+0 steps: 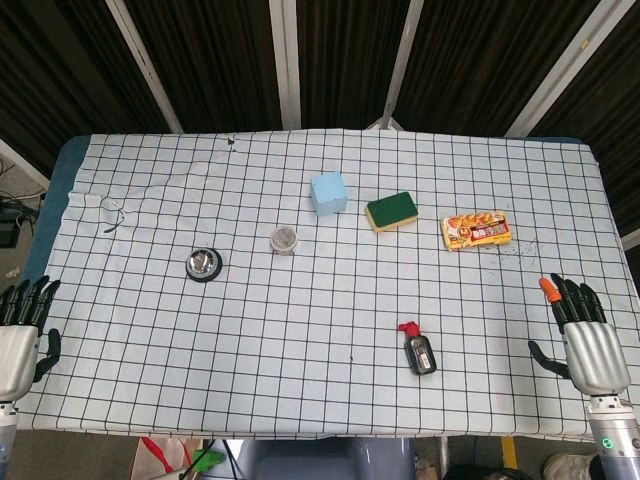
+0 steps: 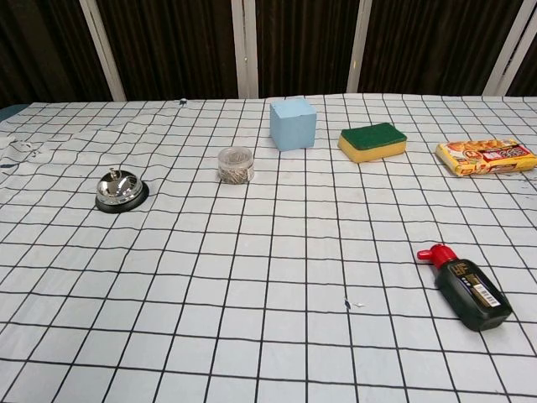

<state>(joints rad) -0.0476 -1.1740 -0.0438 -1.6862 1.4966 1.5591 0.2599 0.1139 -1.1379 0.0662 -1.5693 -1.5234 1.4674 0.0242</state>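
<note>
Bell (image 1: 203, 265) left of jar (image 1: 285, 239); cube (image 1: 328, 193), sponge (image 1: 391, 211), packet (image 1: 477, 230) behind; bottle (image 1: 419, 349) apparently nearest.

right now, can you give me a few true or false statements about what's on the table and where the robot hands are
1. Both robot hands hold nothing: the left robot hand and the right robot hand sit at the table's near corners with fingers apart. True.
2. The dark bottle with the red cap stands upright. False: it lies on its side.
3. The green-topped sponge lies between the blue cube and the orange snack packet. True.
4. The silver bell is stacked on the small clear jar. False: they sit apart on the checked cloth.
5. The bottle lies nearer the left robot hand. False: it is nearer the right one.
</note>
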